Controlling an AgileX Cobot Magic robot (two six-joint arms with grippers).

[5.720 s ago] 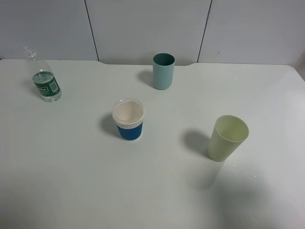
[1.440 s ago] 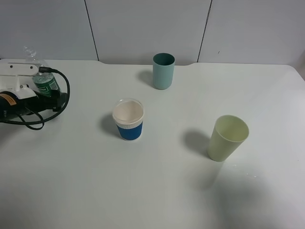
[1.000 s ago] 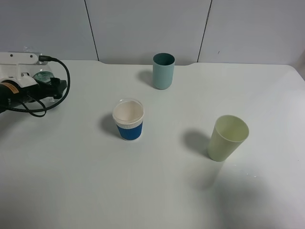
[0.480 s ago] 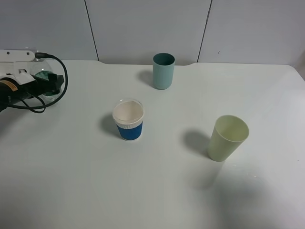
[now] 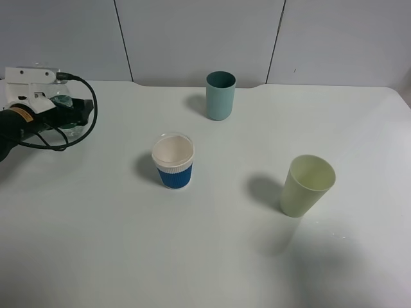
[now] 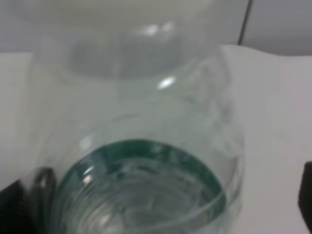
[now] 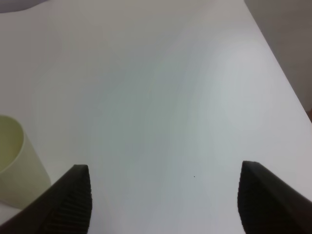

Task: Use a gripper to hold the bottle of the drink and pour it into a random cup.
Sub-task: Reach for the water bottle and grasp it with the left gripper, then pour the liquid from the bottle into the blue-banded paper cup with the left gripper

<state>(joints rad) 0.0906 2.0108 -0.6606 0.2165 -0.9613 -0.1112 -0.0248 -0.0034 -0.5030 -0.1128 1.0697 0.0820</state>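
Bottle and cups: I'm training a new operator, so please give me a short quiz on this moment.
1. True or false: the bottle sits between the left claw's open fingers.
2. The right claw is: A open and empty, B shut on a cup, C holding the bottle.
3. How many cups stand on the table?
Key: 1 true; 2 A; 3 three: teal cup, blue paper cup, pale green cup.

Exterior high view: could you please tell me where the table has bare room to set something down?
The near strip in front of the blue paper cup and pale green cup is bare, as is the far right corner beside the teal cup. The far left is crowded: the left gripper is at the bottle.
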